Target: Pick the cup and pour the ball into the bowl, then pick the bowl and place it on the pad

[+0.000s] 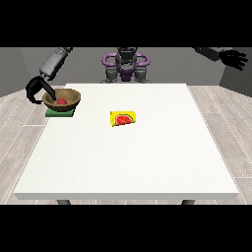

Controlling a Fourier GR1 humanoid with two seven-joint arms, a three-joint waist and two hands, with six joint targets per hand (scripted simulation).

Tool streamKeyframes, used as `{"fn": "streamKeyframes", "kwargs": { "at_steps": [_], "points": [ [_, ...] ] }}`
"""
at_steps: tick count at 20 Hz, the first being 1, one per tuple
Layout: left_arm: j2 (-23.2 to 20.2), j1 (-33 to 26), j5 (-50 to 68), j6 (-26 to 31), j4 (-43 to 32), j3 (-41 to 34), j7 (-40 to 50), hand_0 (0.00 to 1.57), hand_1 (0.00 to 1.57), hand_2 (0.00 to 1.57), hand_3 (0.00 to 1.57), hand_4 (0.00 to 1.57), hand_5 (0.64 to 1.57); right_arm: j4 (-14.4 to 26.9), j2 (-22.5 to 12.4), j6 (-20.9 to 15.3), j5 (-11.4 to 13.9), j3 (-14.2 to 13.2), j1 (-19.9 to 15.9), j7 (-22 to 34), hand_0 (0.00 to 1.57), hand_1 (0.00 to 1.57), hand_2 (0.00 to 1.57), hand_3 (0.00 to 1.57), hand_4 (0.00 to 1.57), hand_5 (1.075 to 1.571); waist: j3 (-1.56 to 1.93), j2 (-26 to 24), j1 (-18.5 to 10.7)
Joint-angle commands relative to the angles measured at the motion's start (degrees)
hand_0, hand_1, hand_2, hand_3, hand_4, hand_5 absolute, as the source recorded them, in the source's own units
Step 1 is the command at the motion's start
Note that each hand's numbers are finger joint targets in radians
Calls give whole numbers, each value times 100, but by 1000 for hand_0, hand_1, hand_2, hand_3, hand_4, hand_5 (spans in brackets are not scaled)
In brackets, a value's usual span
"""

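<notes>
A brown bowl [69, 102] holds a red ball [61, 101] and sits on the green pad [60, 113] near the table's far left corner. The hand at the view's left [36, 87] arches just left of the bowl. One digit reaches the bowl's rim, while the others hang apart from its wall. A yellow cup [123, 118] with a watermelon picture lies on its side near the table's middle, with no hand near it. The hand at the view's right [234, 59] is raised off the table's far right with its fingers spread, holding nothing.
The white table [128, 162] stretches wide towards the camera. The robot's torso [125, 66] stands behind the far edge. Wooden floor surrounds the table.
</notes>
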State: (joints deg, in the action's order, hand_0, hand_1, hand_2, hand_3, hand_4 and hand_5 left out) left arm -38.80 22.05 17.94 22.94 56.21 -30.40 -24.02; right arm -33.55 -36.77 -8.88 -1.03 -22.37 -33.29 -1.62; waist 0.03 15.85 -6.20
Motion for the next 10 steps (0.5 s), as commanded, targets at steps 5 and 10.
{"fn": "streamKeyframes", "kwargs": {
  "at_steps": [5,10],
  "points": [
    [764,-13,-197,-576,1025,781,1035,0,0,0,0,1007,1569,472,-174,403,144,193,-128,320,0,0,0,0,0,1361,16,-977,68],
    [1296,-217,-506,-890,898,1260,1437,0,0,0,0,902,1559,27,119,750,82,446,-564,942,0,0,0,0,416,1383,-6,-2052,200]
  ]
}}
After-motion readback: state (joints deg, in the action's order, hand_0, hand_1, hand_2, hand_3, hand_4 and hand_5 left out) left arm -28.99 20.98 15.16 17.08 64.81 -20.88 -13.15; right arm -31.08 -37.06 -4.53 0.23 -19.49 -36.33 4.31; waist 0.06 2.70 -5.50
